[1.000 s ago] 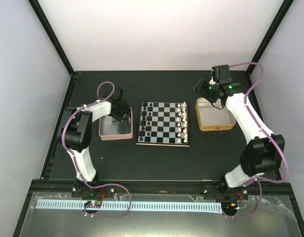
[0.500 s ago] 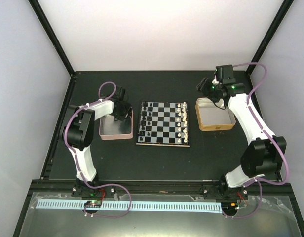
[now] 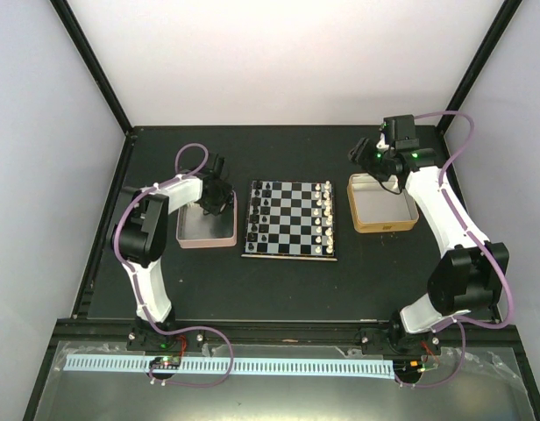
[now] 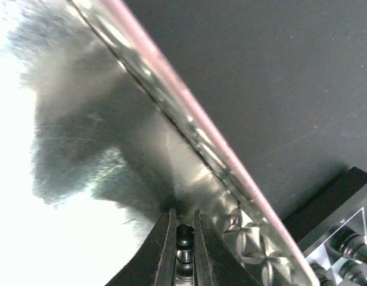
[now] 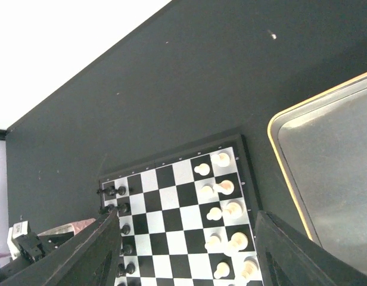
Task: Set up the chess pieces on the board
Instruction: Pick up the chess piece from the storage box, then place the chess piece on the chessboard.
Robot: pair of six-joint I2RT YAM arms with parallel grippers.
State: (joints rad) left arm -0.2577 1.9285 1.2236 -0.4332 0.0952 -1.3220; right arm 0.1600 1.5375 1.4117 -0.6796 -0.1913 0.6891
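- Chess pieces (image 3: 262,213), top view: tiny black figures stand along the left two files of the board (image 3: 290,221), which lies mid-counter (image 3: 252,281). They are too small here to count. White pieces (image 3: 323,215) line the right files.
- Same view: the pink-rimmed tin (image 3: 204,235) lies left of the board and the gold-rimmed tin (image 3: 384,213) right of it. The left gripper (image 3: 215,200) reaches down into the pink-rimmed tin's far corner. The right gripper (image 3: 362,158) hangs above the gold-rimmed tin's far edge.
- Left wrist view: the jaws are pinched narrow on one black piece (image 4: 184,241), a glossy figure with beaded turnings, held across its body. It sits just above the shiny tin floor, close to the pink-edged wall.
- Right wrist view: the jaws stand wide with nothing between them, and the board shows through the gap. Black pieces stand on the far-left squares, pale ones on the right. The black files look only partly filled.
- Handling, judged: light, rigid and smooth-skinned, so a piece is apt to twist or slip in a pinch.
- Grip point, judged: across the waist above the base, axis upright.
- Risk, judged: the glossy squares and close neighbours make toppling likely when a piece is set down.
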